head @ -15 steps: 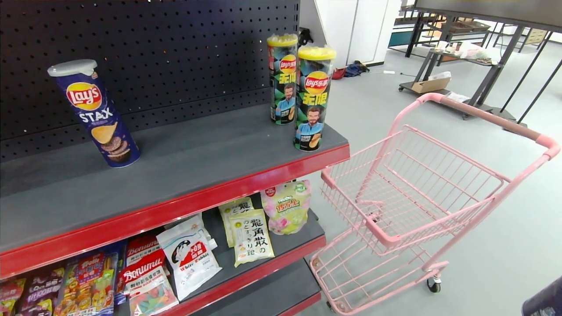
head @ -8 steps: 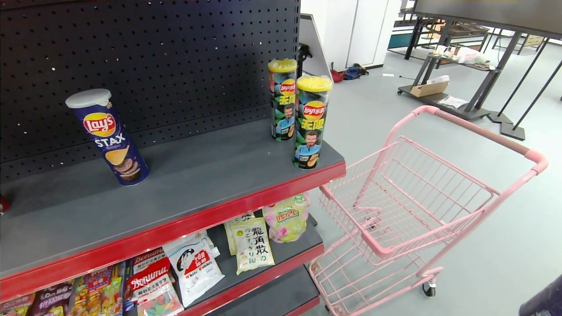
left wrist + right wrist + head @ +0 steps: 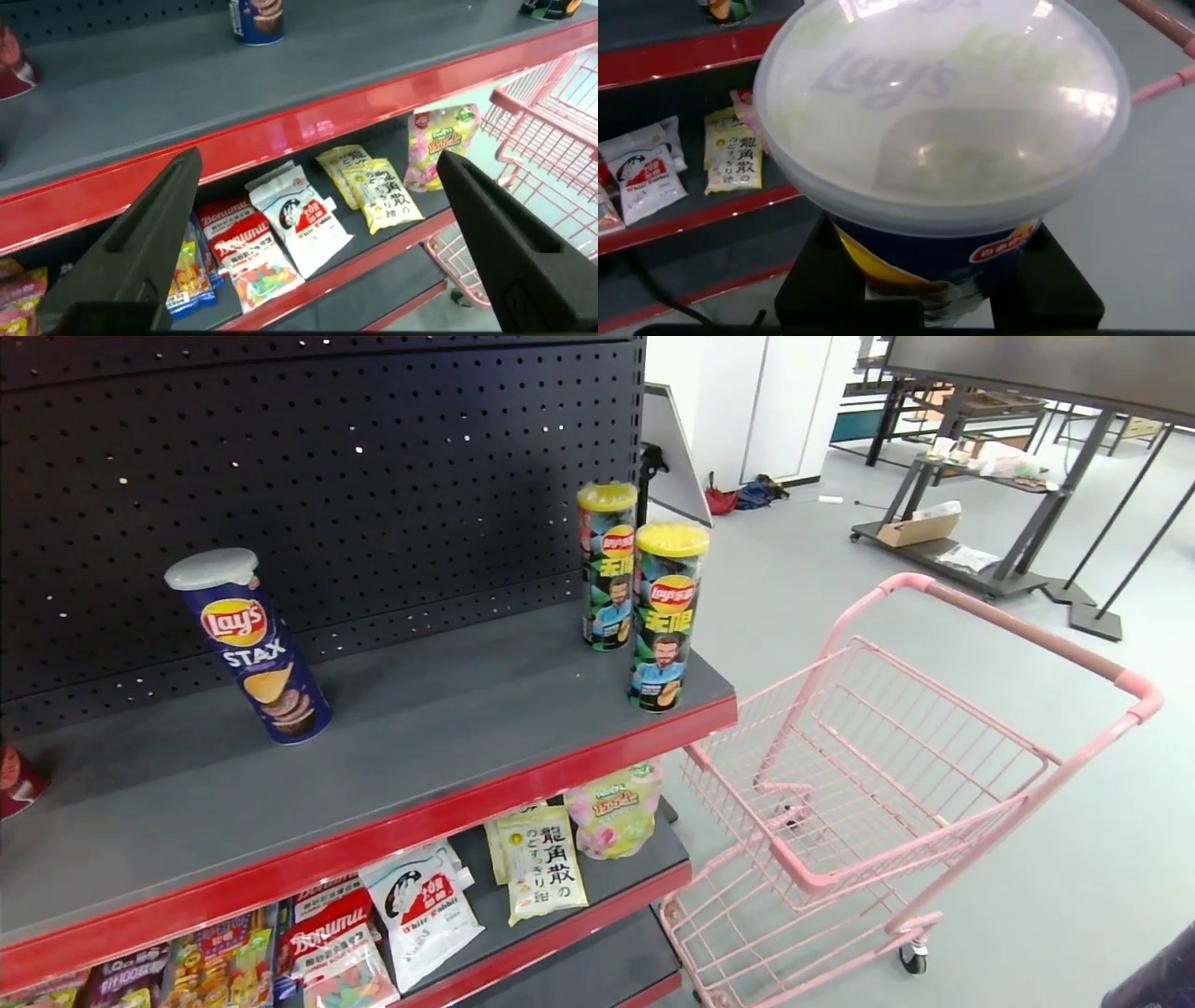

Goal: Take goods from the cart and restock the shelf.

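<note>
- We judge the step in hand to be the carry from cart (image 3: 1018, 630) to shelf (image 3: 448, 709). The right end effector (image 3: 929, 289) is clenched on the lower body of a chip can (image 3: 943, 121), whose pale lid faces the wrist camera.
- That chip can hangs off the shelf, out in front of the lower boards. The top board's red lip is beyond it and a pink cart rail is just beside it.
- The left end effector (image 3: 318, 159) is released, its fingers spread wide with nothing between them, in front of the red lip.
- The next move, as we read it, calls for bringing the chip can over the red lip. It would then be set upright on the bare grey stretch between the blue can (image 3: 252, 649) and the front yellow-lidded can (image 3: 667, 616), and let go.
- The front yellow-lidded can stands close to the board's edge, so we would approach well apart from it.
- The head view gives us the top board's layout, including the rear yellow-lidded can (image 3: 607, 565).
- The right wrist view gives us the grasp itself.
- The left wrist view gives us the snack bags (image 3: 299, 224) lying on the lower board.
</note>
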Robot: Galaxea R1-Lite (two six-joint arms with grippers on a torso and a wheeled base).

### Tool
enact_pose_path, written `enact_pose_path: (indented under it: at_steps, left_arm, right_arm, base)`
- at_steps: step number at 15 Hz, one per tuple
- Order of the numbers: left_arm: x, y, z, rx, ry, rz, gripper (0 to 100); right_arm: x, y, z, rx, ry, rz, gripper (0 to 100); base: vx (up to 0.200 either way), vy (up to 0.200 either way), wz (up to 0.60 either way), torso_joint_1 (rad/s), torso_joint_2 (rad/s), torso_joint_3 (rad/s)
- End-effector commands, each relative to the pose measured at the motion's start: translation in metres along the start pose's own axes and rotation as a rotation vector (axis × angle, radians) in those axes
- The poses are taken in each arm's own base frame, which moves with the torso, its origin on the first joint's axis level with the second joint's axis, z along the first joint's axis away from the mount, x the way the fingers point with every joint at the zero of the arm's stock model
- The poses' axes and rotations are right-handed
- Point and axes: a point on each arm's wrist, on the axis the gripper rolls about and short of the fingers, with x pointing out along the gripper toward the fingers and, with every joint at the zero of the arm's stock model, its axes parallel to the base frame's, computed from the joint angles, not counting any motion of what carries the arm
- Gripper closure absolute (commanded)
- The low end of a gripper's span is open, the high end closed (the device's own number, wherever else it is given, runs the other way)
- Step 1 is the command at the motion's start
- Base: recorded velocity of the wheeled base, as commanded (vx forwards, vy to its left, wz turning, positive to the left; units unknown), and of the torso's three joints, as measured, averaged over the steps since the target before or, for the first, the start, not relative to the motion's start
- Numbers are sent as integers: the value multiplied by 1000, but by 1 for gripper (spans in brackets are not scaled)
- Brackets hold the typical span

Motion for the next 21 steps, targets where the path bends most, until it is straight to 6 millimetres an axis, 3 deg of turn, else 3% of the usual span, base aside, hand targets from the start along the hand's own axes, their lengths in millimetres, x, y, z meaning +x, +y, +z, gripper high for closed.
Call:
enact_pose_path:
  at_steps: [1,8,13,18,21]
  left_arm:
    - [0,0,0,0,0,1,0]
    - [0,0,0,1,0,1,0]
    - [0,0,0,3,0,1,0]
    - [0,0,0,3,0,1,0]
    - [0,0,0,1,0,1,0]
  right_arm:
    - [1,0,-1,1,8,1,100]
    - [1,0,-5,-1,12,10,100]
    - [-11,3,-16,-4,-43,4,100]
    - [-25,7,-47,-21,-103,62,100]
    - [-26,6,-50,-29,-111,108,100]
  base:
    - [0,0,600,-7,-12,2]
    - [0,0,600,7,0,1]
    - [0,0,0,0,0,0]
    - [200,0,0,0,0,1]
    - [67,0,0,4,1,1]
